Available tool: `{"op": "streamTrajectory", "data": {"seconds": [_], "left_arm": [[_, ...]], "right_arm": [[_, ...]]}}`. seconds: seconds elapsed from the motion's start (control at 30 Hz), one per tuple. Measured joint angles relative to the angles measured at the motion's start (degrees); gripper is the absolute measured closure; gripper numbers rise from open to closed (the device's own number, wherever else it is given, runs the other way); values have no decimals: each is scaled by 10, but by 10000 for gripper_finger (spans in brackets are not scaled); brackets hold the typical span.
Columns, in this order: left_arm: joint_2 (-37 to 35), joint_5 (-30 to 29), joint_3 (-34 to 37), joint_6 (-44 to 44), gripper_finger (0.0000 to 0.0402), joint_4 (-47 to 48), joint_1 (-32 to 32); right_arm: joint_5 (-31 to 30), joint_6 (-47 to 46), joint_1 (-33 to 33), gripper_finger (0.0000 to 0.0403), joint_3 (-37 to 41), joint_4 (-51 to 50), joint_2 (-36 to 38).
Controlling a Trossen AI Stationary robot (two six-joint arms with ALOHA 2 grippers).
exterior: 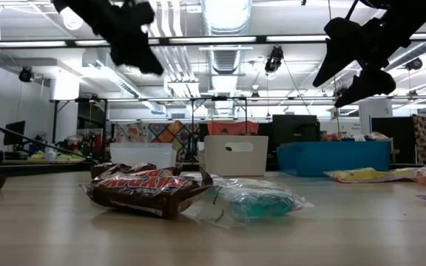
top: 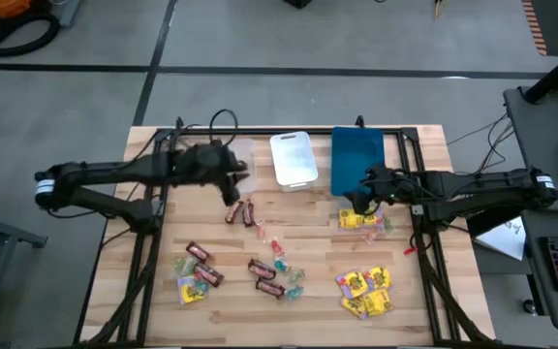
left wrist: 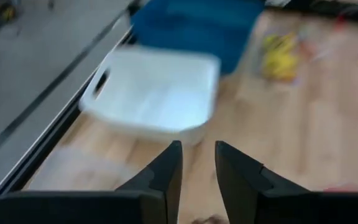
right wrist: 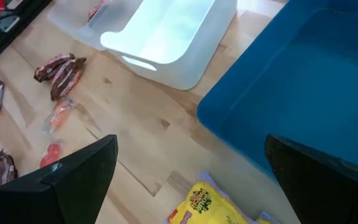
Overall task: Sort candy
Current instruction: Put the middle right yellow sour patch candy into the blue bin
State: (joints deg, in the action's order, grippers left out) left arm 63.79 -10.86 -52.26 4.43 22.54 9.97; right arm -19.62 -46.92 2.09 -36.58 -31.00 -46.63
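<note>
Candy lies scattered on the wooden table: dark red-brown mini bars, teal and red pieces and yellow packets. Further yellow packets lie just below my right gripper, which hangs open and wide near the blue tray. My left gripper hovers above the table in front of the clear tray. Its fingers stand a narrow gap apart with nothing between them. One red-brown bar lies in the clear tray.
The clear, white and blue trays stand side by side along the table's far edge. A mixed heap of bars and packets lies near left. Bare wood shows between the trays and the candy.
</note>
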Motion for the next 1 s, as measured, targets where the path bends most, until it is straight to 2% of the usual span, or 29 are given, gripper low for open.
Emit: {"op": "streamTrajectory", "data": {"seconds": [0.23,0.4,0.63,1.0], "left_arm": [[-28,-118,40,6,326,-92,-150],[-29,-142,85,13,326,-150,-212],[-29,-180,123,57,326,-163,-235],[-29,-187,126,60,326,-161,-235]], "right_arm": [[94,-80,-7,4,0,0,-13],[135,-131,-27,4,-1,-4,-60],[161,-166,-60,4,-48,-33,-164],[151,-162,-86,4,-197,-223,-329]]}}
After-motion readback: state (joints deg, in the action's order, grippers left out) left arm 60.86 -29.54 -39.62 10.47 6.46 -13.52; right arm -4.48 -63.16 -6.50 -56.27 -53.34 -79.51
